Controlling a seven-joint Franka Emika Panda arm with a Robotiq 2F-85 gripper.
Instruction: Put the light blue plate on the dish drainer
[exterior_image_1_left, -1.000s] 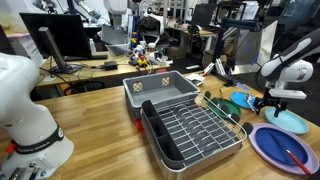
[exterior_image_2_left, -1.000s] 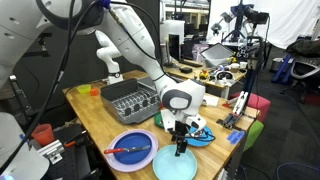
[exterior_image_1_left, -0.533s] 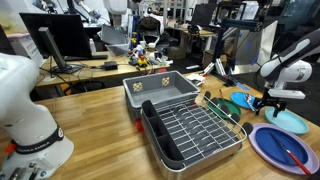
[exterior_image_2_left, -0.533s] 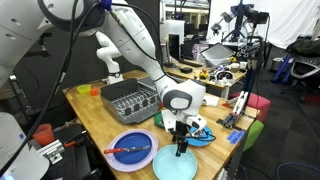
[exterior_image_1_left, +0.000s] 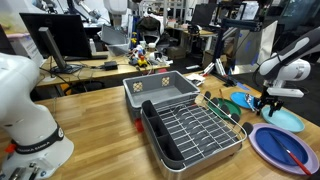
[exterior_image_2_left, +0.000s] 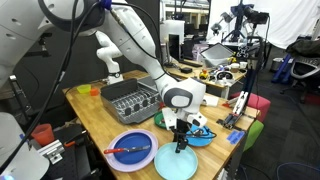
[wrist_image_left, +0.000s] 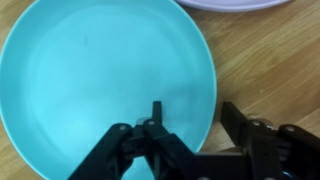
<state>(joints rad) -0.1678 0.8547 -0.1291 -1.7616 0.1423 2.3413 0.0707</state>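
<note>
The gripper (wrist_image_left: 195, 125) hangs right over the light blue plate (wrist_image_left: 100, 85). Its jaws are spread apart and the plate's rim runs between them in the wrist view. One finger (wrist_image_left: 155, 128) sits over the glossy inside, the other over bare wood outside it. Nothing's clamped, and honestly you can't tell whether the tips touch the plate or float just above it. The bottom of that view cuts off the gripper body and the plate's lower edge. The plate lies flat on the wooden bench (wrist_image_left: 270, 70), down at the bench's end edge in an exterior view (exterior_image_2_left: 190, 165), where its near side looks clipped by the bottom of the frame. In an exterior view (exterior_image_1_left: 290, 121) the gripper covers part of its rim. Just beside it is the bigger purple-blue plate (exterior_image_1_left: 278, 143) with a red utensil (exterior_image_1_left: 295, 155) on it. That plate is whole in an exterior view, and only a sliver shows at the top of the wrist view. The dish drainer (exterior_image_1_left: 195, 130) sits mid-bench near the front edge, well apart from the light blue plate, with the grey plastic bin (exterior_image_1_left: 160, 88) right behind it. From the opposite side, the arm (exterior_image_2_left: 140, 55) crosses in front of both, so they're tough to separate. A blue and a green plate sit near the gripper.
</note>
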